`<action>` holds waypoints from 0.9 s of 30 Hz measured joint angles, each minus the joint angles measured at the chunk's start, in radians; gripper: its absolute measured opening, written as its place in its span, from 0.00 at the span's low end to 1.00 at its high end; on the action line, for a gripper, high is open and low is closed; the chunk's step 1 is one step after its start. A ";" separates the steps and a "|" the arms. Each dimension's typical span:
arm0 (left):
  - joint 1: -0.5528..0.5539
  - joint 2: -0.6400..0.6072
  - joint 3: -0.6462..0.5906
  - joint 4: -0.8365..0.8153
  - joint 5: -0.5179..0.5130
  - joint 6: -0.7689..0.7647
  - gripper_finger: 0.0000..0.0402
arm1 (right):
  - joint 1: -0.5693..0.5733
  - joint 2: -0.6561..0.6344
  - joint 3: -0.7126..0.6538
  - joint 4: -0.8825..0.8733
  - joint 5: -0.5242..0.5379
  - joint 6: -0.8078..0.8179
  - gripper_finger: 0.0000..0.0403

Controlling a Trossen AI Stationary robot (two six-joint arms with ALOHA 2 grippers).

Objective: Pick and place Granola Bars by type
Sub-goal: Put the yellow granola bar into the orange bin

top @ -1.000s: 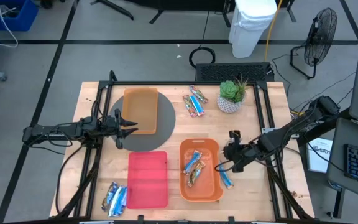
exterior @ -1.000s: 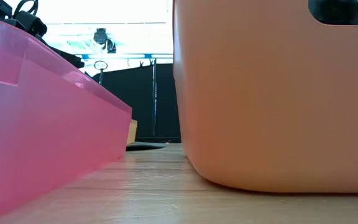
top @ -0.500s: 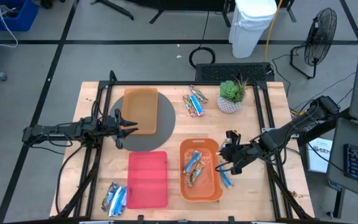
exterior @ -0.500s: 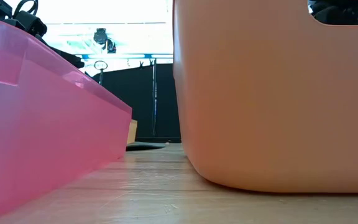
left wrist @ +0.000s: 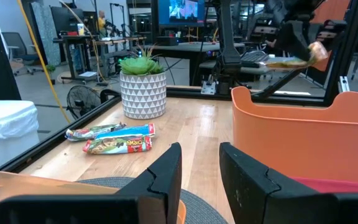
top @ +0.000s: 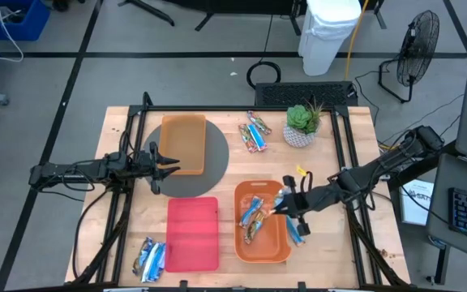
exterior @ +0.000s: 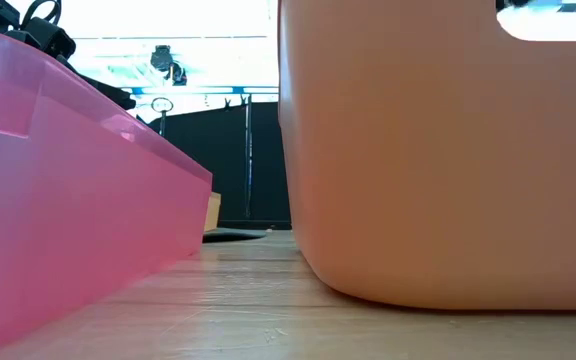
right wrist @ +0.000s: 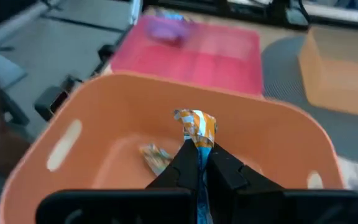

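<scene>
The right gripper (right wrist: pixel 199 163), fingers pinched on an orange-wrapped granola bar (right wrist: pixel 197 127), hangs over the near edge of the orange tray (top: pixel 276 247), where other bars (top: pixel 252 215) already lie. The step appears to be delivery; next comes a release over the tray floor. The left gripper (left wrist: pixel 199 165), fingers slightly parted and empty, waits by the grey mat (top: pixel 217 166). More bars lie near the plant (top: pixel 302 123) and beside the pink tray (top: pixel 193 234). The low view is blocked by tray walls.
</scene>
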 joint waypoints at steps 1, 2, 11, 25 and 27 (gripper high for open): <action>0.000 0.000 0.000 0.000 0.000 0.000 0.28 | -0.009 0.000 0.000 0.011 -0.004 -0.008 0.01; 0.000 0.000 0.000 0.000 0.000 0.000 0.28 | -0.019 0.004 0.000 0.019 -0.013 -0.015 0.01; 0.000 0.000 0.000 0.000 0.000 0.000 0.28 | -0.128 0.095 0.000 0.112 -0.171 -0.054 0.01; 0.000 0.000 0.000 -0.001 0.000 0.000 0.28 | -0.157 0.341 0.095 0.102 -0.312 -0.134 0.01; 0.000 0.000 0.000 0.000 0.000 0.000 0.28 | -0.155 0.364 0.094 0.076 -0.311 -0.134 0.01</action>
